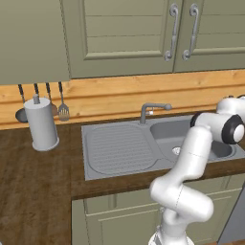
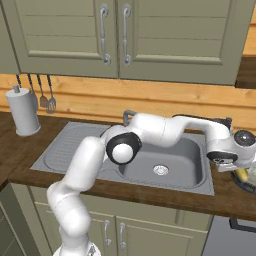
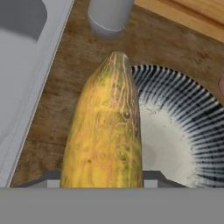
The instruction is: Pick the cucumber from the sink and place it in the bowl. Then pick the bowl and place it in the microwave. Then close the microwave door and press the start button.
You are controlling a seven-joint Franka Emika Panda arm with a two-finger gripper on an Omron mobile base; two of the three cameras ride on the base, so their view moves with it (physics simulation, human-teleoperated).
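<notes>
Already clear of the sink (image 2: 197,172), the cucumber (image 3: 105,131) hangs clamped in the gripper (image 3: 103,177) over the near edge of the bowl (image 3: 188,118), which sits on the wooden counter (image 3: 61,109) beside the basin. You are holding a light, stiff, waxy thing by one end, so judge it apt to swivel. Olive cabinets (image 2: 150,40) hang above.
</notes>
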